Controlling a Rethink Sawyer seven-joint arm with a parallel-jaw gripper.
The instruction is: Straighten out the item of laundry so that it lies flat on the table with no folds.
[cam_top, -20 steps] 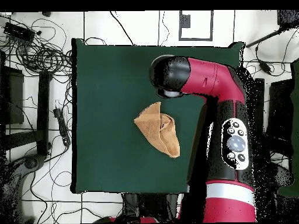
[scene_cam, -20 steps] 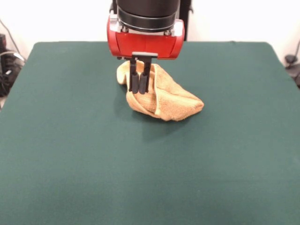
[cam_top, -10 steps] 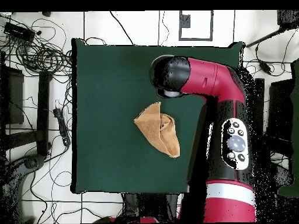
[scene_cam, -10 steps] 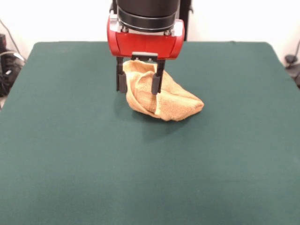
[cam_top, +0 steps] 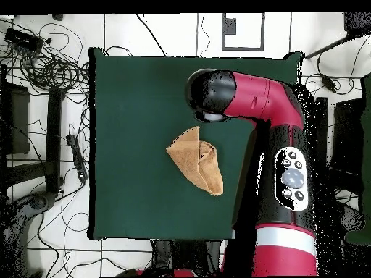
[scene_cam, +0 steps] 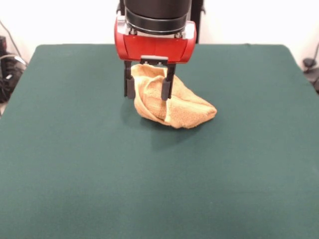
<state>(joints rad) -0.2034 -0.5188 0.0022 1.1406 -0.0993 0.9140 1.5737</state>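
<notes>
Towel [scene_cam: 172, 104] bunched, folded over on table [scene_cam: 75, 164]; gripper [scene_cam: 148, 87] spread open in the air clear of the towel, ready to pinch and draw outward

Tabletop [scene_cam: 75, 164]: large, rectangular, dark green felt-like cover, corners rounded. Single item lying directly on it: towel [scene_cam: 182, 107], small, golden yellow-orange terry cloth, crumpled and folded over itself, not flat. Towel position: toward far half in front view, roughly central in overhead view [cam_top: 197, 161]. Paler hem visible along fold.
</notes>
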